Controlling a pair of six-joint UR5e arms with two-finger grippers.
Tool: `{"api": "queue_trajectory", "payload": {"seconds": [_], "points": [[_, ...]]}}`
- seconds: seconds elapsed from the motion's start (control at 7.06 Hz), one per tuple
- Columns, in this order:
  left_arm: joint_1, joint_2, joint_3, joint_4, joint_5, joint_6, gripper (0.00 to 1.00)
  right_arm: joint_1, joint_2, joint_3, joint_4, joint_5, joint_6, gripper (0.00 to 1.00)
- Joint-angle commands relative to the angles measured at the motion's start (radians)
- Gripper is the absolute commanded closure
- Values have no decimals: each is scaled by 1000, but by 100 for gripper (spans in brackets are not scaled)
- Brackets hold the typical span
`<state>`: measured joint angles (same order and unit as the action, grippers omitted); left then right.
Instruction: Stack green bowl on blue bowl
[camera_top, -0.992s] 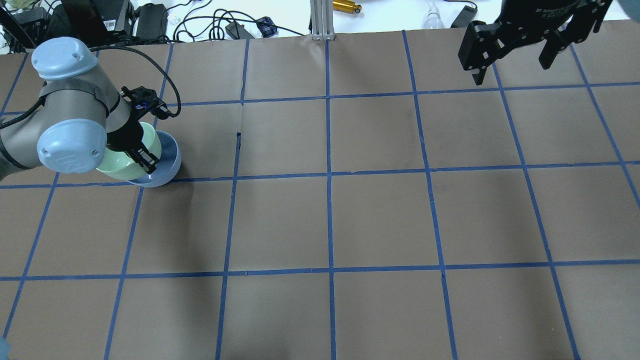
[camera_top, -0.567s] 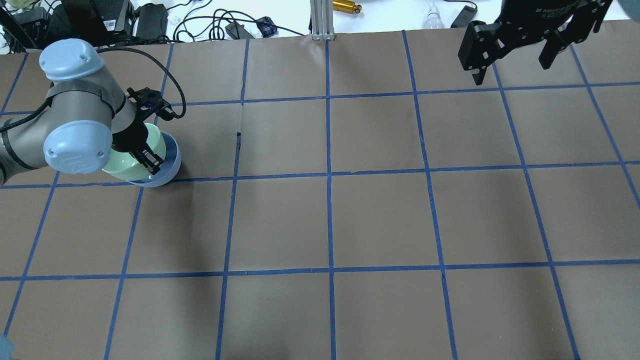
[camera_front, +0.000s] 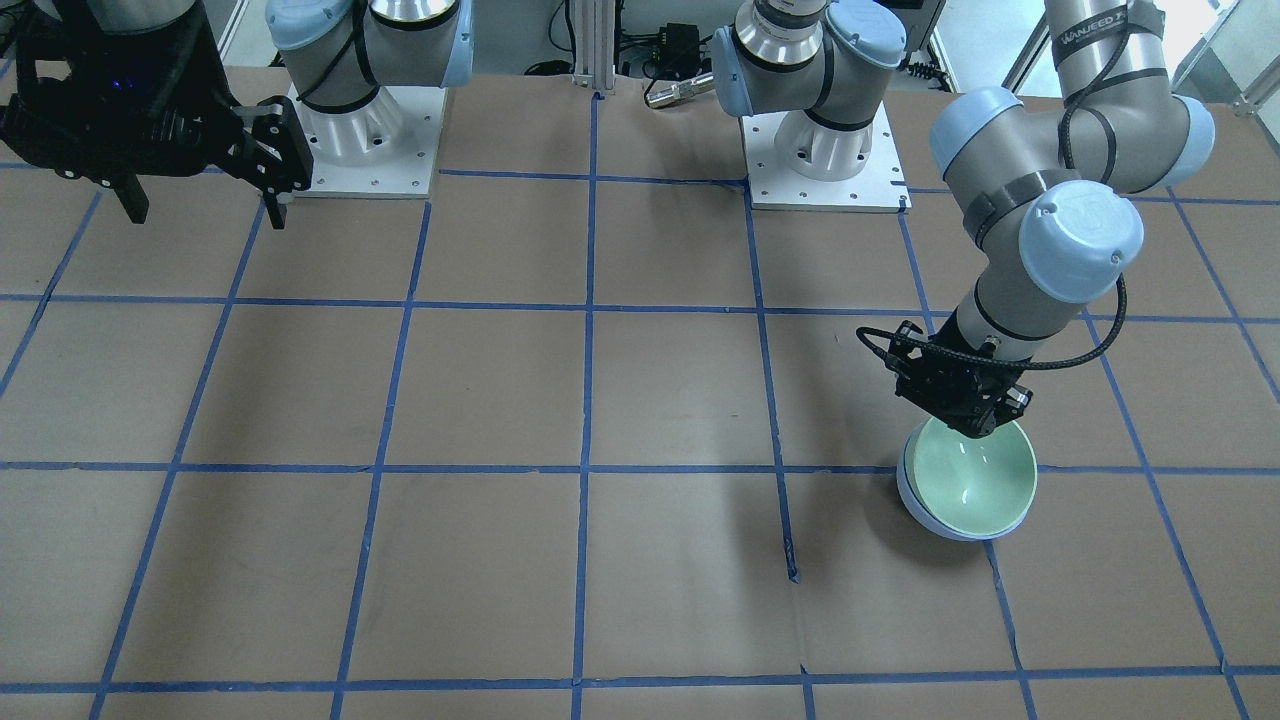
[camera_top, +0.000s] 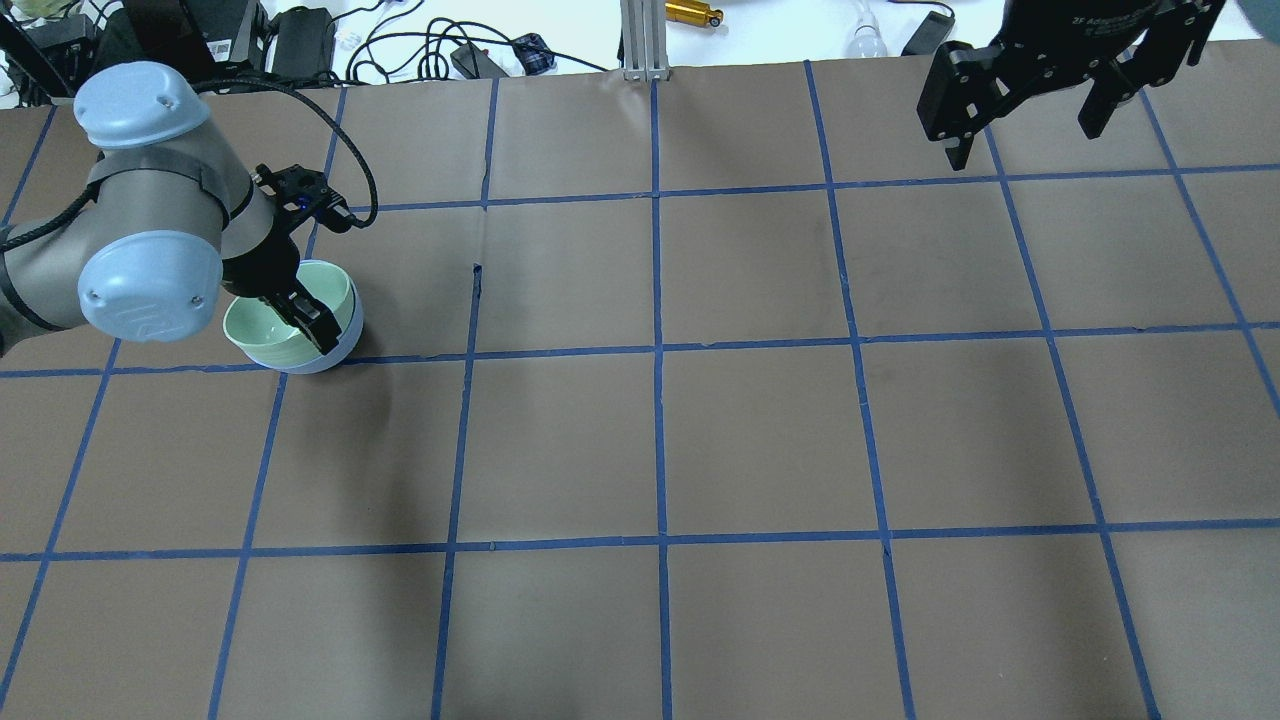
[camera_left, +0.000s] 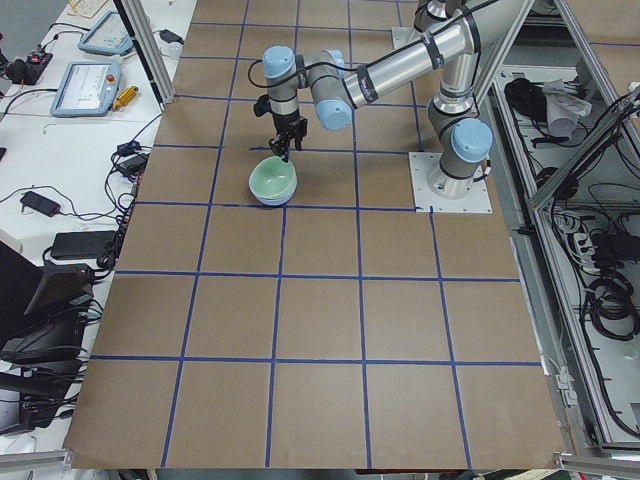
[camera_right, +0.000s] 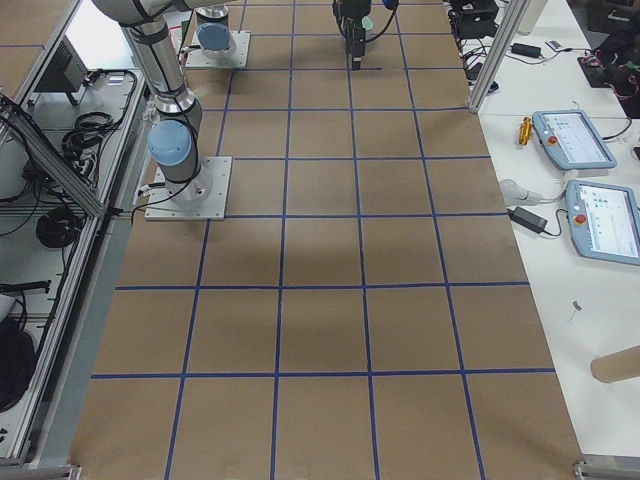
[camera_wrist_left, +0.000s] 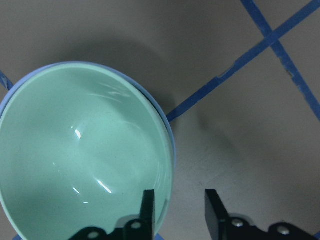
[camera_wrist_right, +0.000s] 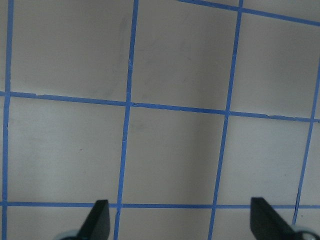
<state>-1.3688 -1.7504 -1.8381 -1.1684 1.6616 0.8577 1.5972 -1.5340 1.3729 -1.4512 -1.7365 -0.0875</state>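
The green bowl (camera_front: 975, 480) sits level, nested inside the blue bowl (camera_front: 906, 492), of which only a thin rim and lower wall show. In the overhead view the green bowl (camera_top: 268, 325) is at the table's left, with the blue bowl (camera_top: 312, 362) under it. My left gripper (camera_top: 312, 328) is at the bowls' rim. In the left wrist view its fingers (camera_wrist_left: 147, 210) are apart and straddle the rim of the green bowl (camera_wrist_left: 80, 155), one inside and one outside, with the blue rim (camera_wrist_left: 170, 140) beside them. My right gripper (camera_top: 1030, 110) is open, empty, high and far away.
The brown table (camera_top: 760, 440) carries a grid of blue tape. Cables, power bricks and a metal post (camera_top: 645, 40) lie beyond its far edge. The right wrist view shows only bare paper (camera_wrist_right: 175, 150) below the open gripper (camera_wrist_right: 182, 222).
The green bowl was tilted in my left gripper over the blue bowl. It now rests level inside the blue bowl, and the left wrist has shifted slightly. The right arm has not moved.
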Motion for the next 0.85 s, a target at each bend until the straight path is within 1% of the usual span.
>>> {"api": "queue_trajectory", "payload": {"seconds": [0.0, 0.14, 0.28, 0.42, 0.57, 0.71], "points": [[-15, 38, 122, -183, -47, -209, 0, 1, 0, 0, 0, 0, 0, 0], [-27, 46, 185, -262, -63, -333, 0, 0, 0, 0, 0, 0, 0, 0], [-51, 61, 232, -299, -60, -382, 0, 0, 0, 0, 0, 0, 0, 0], [-82, 90, 275, -372, -60, -466, 0, 1, 0, 0, 0, 0, 0, 0], [-117, 124, 289, -451, -62, -609, 0, 1, 0, 0, 0, 0, 0, 0], [-177, 162, 295, -459, -51, -738, 0, 0, 0, 0, 0, 0, 0, 0]]}}
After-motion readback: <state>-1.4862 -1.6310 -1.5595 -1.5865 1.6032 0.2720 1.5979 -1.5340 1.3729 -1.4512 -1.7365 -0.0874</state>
